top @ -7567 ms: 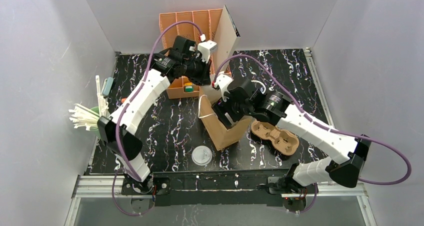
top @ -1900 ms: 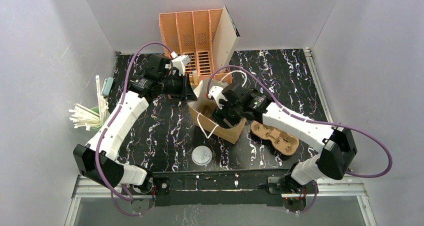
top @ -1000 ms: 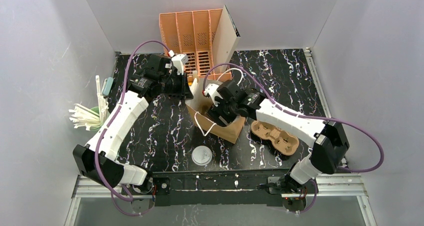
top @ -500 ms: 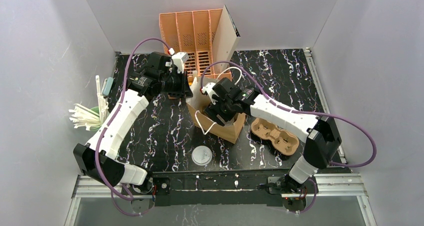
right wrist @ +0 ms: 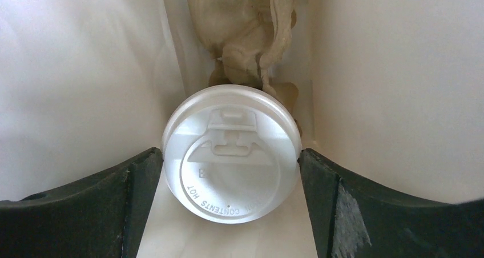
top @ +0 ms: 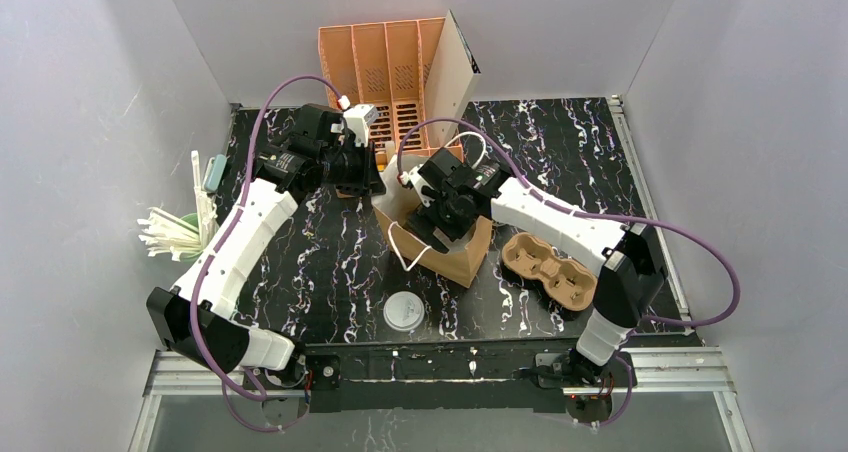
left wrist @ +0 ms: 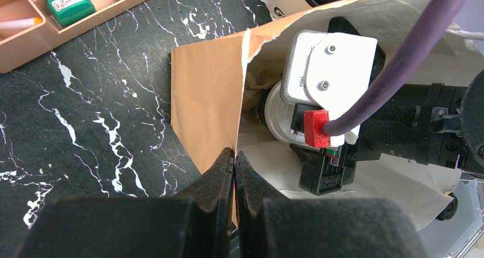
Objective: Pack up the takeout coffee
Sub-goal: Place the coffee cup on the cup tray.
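The coffee cup (right wrist: 231, 155) stands upright at the bottom of a brown paper bag (top: 458, 260), seen from straight above in the right wrist view. Only its white lid shows. Raised letters on the lid read "CONTENTS HOT", along its near edge. Crumpled brown paper lies just behind the cup, against the bag's pale inner wall.

The right gripper (right wrist: 231, 158) reaches down into the bag with its fingers (right wrist: 134, 195) spread wide, one on each side of the lid. Their inner edges meet the rim, and I cannot tell whether they press on the cup or stand free of it.

The left gripper (left wrist: 234, 158) is clenched on the bag's upper edge at its left side. In that view the white camera block on the right wrist carries a small "intel" mark.

The bag stands on a black marbled table (top: 560, 152). A cardboard cup carrier (top: 549, 270) lies just to its right, and a flat white lid (top: 404, 311) lies in front. An orange organiser (top: 385, 57) stands behind. A green box (left wrist: 69, 4) in its tray has a label too small to read. A green cup of straws (top: 180, 234) sits at the far left.
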